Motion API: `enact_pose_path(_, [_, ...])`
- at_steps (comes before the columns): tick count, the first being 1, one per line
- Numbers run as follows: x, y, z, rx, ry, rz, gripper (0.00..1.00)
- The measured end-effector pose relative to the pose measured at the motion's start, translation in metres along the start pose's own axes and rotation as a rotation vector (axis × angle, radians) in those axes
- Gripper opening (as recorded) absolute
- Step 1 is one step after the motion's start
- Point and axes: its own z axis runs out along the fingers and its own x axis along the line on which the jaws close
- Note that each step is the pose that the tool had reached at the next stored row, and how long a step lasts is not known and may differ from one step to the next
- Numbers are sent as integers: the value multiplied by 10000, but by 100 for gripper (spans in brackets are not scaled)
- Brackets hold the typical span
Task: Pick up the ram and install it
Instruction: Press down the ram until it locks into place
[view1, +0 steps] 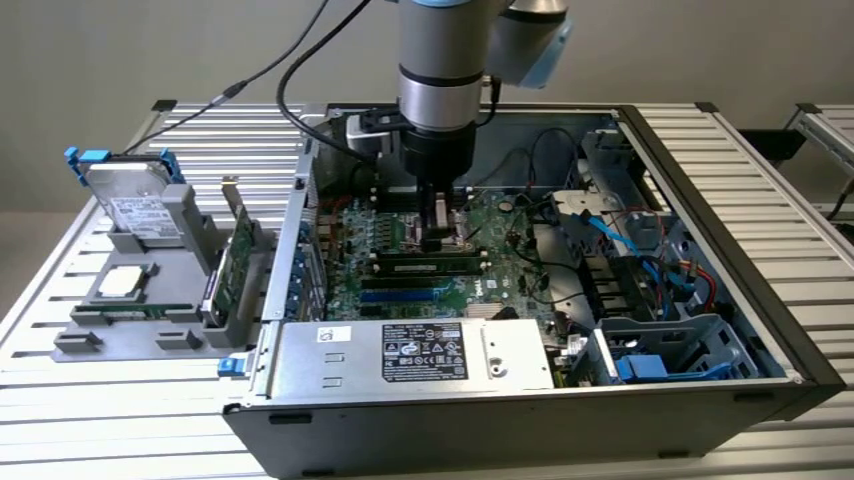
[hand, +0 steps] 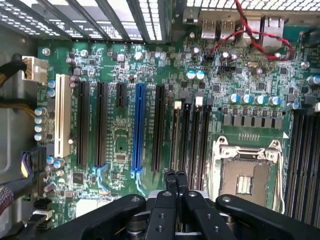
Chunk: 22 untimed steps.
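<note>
Exterior view first: we see the gripper (view1: 438, 232) lowered into the open computer case (view1: 747, 330), hanging just above the green board (view1: 501, 255) near the processor socket. In the wrist view its two fingers (hand: 170, 181) are pressed together with nothing between them, their tips over the long black slots (hand: 190, 140) beside the socket (hand: 246, 175). One of these slots looks filled to us, though we cannot be sure.

The ram (view1: 140, 311), as far as we can tell, is the thin green stick standing in a long black slot inside the case, just under the gripper. We judge the job nearly done: the stick looks seated.
</note>
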Motion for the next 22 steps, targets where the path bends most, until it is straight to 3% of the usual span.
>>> enact_pose_path(5, [8, -116, -10, -51, -3, -2, 10])
enact_pose_path(22, [8, -117, -10, -144, 0, -6, 10])
